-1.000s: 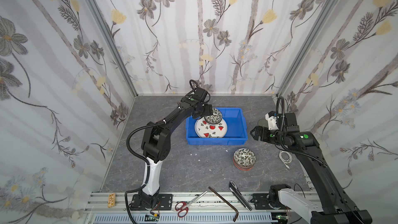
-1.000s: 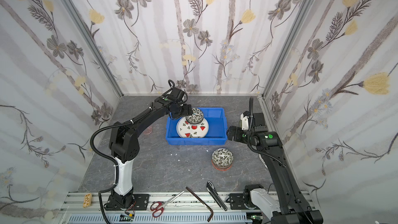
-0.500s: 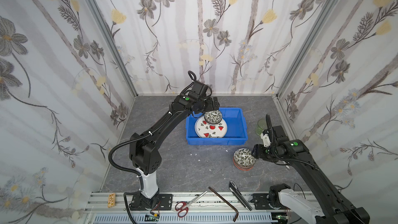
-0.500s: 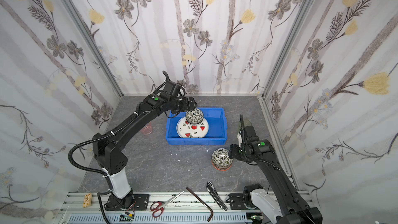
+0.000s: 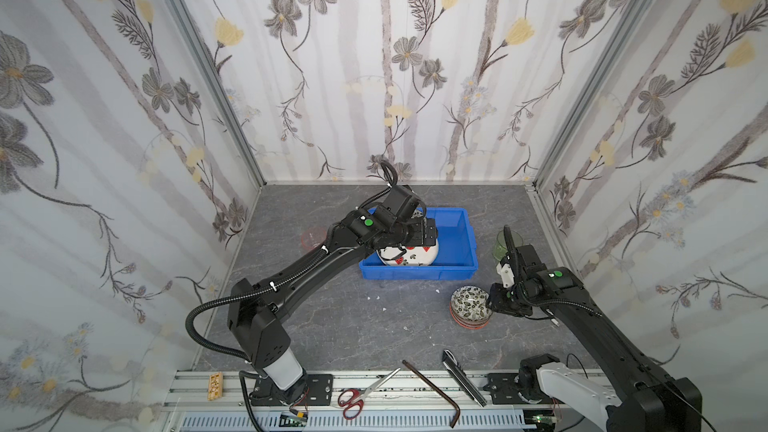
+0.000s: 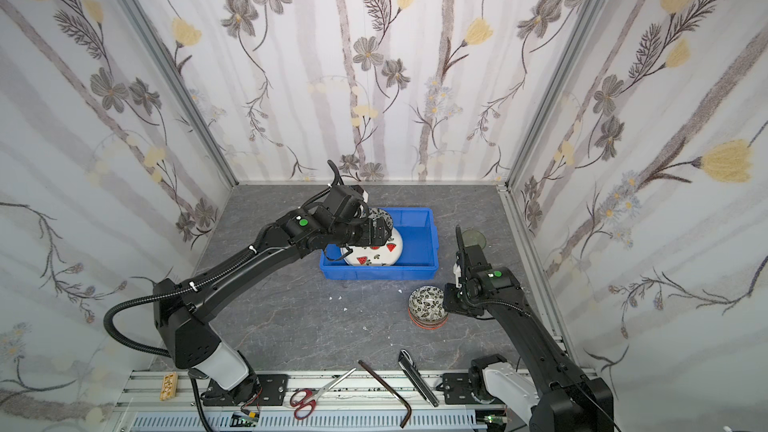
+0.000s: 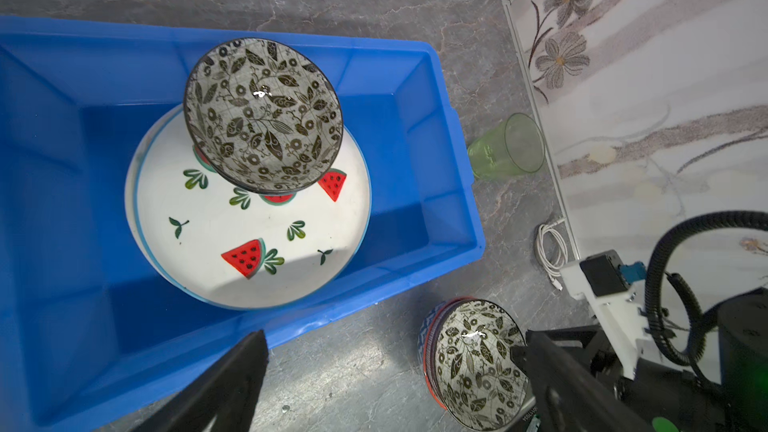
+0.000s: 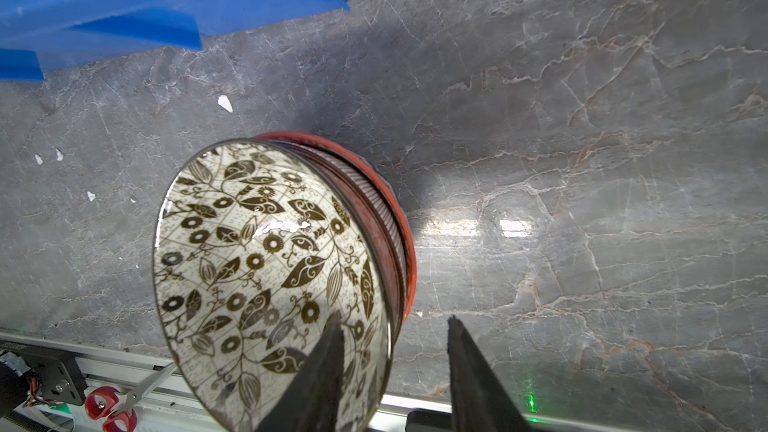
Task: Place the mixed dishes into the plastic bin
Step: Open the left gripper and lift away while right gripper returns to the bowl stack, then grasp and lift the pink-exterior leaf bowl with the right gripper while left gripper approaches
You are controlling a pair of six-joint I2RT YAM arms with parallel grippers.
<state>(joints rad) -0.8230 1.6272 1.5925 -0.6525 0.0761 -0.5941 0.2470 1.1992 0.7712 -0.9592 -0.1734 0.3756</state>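
**Right gripper astride the top bowl's rim, not yet pinching**

You are looking down at a grey, stone-patterned table (image 8: 582,118) with a blue bin (image 5: 415,274) near its far middle. Just in front of the bin's right corner stands a stack (image 5: 471,307) of small bowls. The top bowl (image 8: 266,268), white with black leaves, nests in a striped bowl (image 8: 386,209) above a red bowl (image 8: 407,243).

Your right gripper (image 8: 394,320) straddles the top bowl's rim on the stack's right side. One finger (image 8: 324,367) is inside the bowl and the outer finger (image 8: 469,367) is outside. The right wrist view shows a gap between the outer finger and the stack, so the jaws are partly parted and grasp nothing.

Your left gripper (image 7: 388,342) hangs over the bin, spread wide and empty. Inside the bin lies a watermelon plate (image 7: 257,238), with a second leafy bowl (image 7: 264,118) resting on its far part. A green tumbler (image 7: 509,147) stands on the table to the right of the bin.

To do this step well, pinch the top bowl's rim alone. Keep the outer finger above the striped bowl's edge, or you will likely lift two bowls or drag the stack. The glaze looks slippery and a rim pinch lets a bowl swing, so lift straight up until it clears the nest, then travel slowly. Move the left arm aside first. Set the bowl in the bin's open right half.
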